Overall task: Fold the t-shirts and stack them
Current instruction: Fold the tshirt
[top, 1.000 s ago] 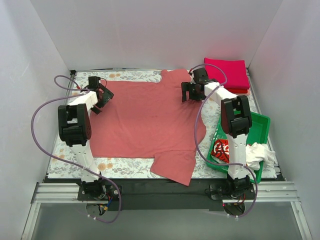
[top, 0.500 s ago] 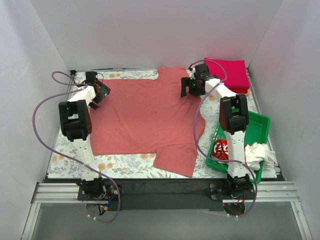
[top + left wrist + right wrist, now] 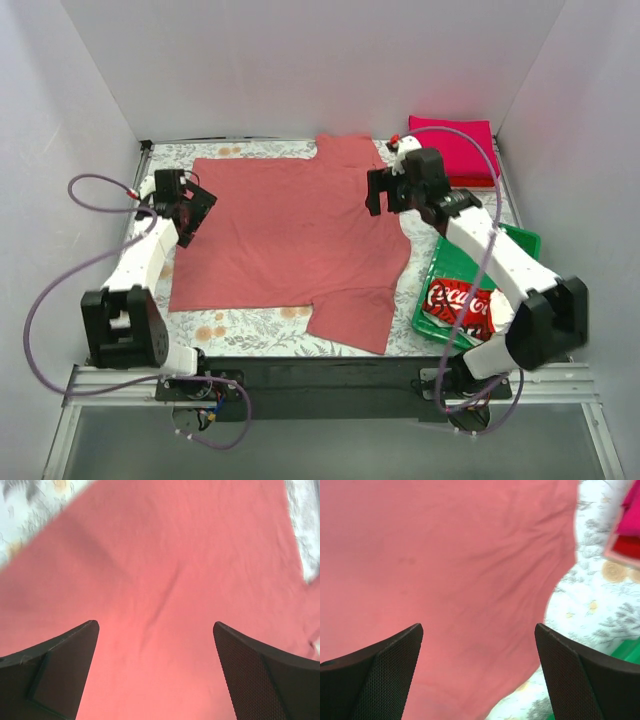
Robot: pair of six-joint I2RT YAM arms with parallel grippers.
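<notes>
White "Coca-Cola" lettering on the red t-shirt.

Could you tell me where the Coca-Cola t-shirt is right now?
In the top view, the Coca-Cola t-shirt lies in the green tray on the near right side, right of the spread salmon t-shirt.

Both arms, the left arm and the right arm, are made of white links joined by bulky black joint housings, on black bases. A thin mauve cable loops off each one, with a small red fitting near the wrist. The left gripper and right gripper are black. Close up, the fingers are dark wedges faced with fine mesh.
</notes>
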